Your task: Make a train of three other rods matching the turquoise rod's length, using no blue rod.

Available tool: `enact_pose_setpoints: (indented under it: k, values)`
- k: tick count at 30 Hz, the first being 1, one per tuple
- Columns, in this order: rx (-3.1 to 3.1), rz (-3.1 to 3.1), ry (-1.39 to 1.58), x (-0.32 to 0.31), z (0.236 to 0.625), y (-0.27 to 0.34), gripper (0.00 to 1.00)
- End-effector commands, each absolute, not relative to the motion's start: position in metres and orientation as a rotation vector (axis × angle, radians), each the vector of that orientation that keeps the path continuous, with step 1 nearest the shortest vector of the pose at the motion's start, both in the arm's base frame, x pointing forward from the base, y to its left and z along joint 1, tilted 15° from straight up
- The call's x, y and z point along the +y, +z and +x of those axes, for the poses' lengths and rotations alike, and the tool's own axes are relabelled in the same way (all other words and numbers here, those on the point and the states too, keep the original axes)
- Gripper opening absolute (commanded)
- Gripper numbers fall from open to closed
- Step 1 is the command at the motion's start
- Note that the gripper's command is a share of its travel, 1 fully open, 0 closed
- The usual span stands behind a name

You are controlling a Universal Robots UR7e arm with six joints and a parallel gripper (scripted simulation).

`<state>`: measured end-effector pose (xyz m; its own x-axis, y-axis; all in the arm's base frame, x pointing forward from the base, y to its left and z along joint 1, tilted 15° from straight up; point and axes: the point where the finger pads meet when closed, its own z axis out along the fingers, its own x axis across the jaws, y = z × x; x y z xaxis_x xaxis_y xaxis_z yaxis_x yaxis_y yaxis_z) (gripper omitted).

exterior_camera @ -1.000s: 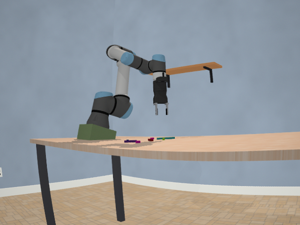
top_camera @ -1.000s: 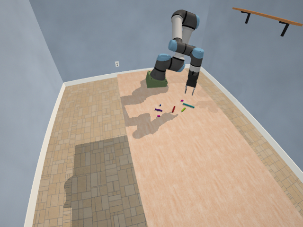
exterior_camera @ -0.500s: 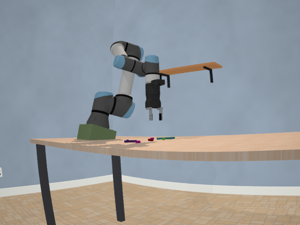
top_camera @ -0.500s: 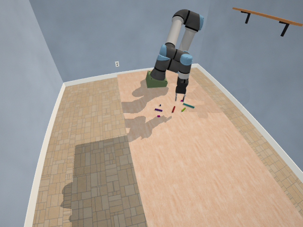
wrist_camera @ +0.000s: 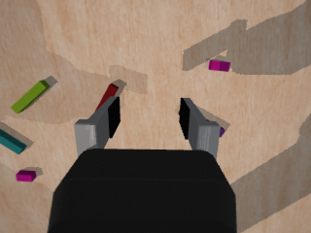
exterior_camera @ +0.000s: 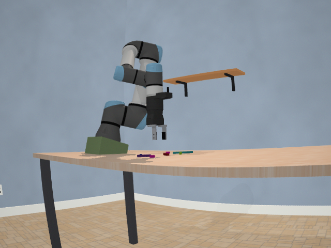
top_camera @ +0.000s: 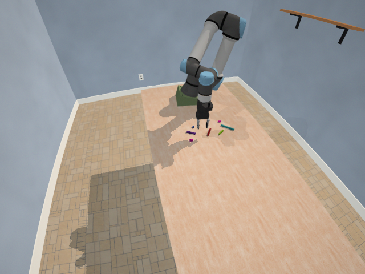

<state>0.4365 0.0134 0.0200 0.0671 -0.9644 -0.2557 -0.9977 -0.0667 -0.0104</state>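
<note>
My gripper (top_camera: 202,126) (exterior_camera: 159,138) (wrist_camera: 150,110) is open and empty, hanging a little above the table between the red rod (top_camera: 209,131) (exterior_camera: 165,154) (wrist_camera: 108,95) and the purple rod (top_camera: 190,132) (exterior_camera: 143,155). In the wrist view, the left finger partly hides the red rod and the right finger mostly hides the purple rod. The turquoise rod (top_camera: 227,127) (exterior_camera: 184,152) (wrist_camera: 12,141) lies to the right, with the lime rod (top_camera: 220,132) (wrist_camera: 30,96) beside it. One magenta rod (top_camera: 219,121) (wrist_camera: 26,175) lies behind the turquoise rod. Another magenta rod (top_camera: 190,140) (exterior_camera: 152,156) (wrist_camera: 219,65) lies near the purple rod. A tiny blue rod (top_camera: 193,127) lies left of the gripper.
The rods lie apart on the wooden table (top_camera: 235,191) (exterior_camera: 240,160). The arm's green base block (top_camera: 184,100) (exterior_camera: 105,145) stands at the table's far end behind the rods. A wooden shelf (top_camera: 321,19) (exterior_camera: 204,76) hangs on the wall.
</note>
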Motion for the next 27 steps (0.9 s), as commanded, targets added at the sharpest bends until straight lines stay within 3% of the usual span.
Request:
enact_pose_setpoints:
  k: [1, 27]
  values:
    - [1.936, -2.21, 0.26, -0.0034, 0.4365, 0.0089, 1.0]
    - [1.896, -2.239, 0.256, -0.0121, 0.4358, 0.0029, 1.0]
